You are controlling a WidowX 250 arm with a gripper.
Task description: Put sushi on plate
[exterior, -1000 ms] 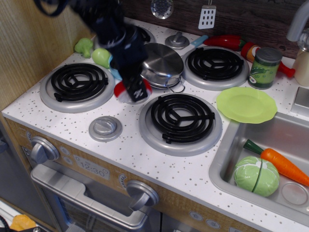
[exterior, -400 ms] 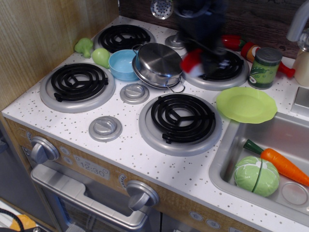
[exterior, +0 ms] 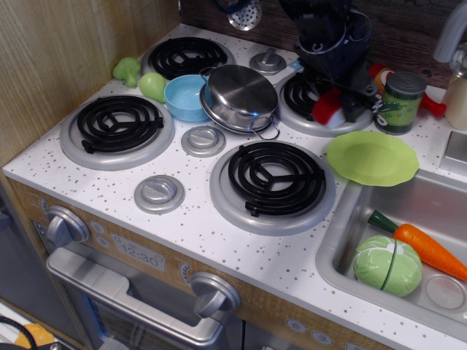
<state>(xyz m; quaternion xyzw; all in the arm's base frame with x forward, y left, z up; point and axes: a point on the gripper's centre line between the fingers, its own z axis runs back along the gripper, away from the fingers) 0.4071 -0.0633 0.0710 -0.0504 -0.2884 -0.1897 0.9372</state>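
Note:
My black gripper [exterior: 337,103] hangs over the back right burner [exterior: 306,109]. It is shut on the sushi [exterior: 328,107], a small piece with a red top and a white base, held tilted above the burner. The lime-green plate [exterior: 372,157] lies flat on the counter to the right front of the gripper, beside the sink, with nothing on it. The sushi is up and left of the plate's rim, apart from it.
A steel pot [exterior: 241,97] and a light blue bowl [exterior: 184,98] sit left of the gripper. A green can [exterior: 398,103] stands just right of it. A red chili is partly hidden behind the arm. The sink [exterior: 438,292] holds a cabbage [exterior: 387,265] and a carrot [exterior: 423,246].
The gripper lifted the sushi from between the left burners, carried it right past the pot, and now holds it over the back right burner, closer to the plate.

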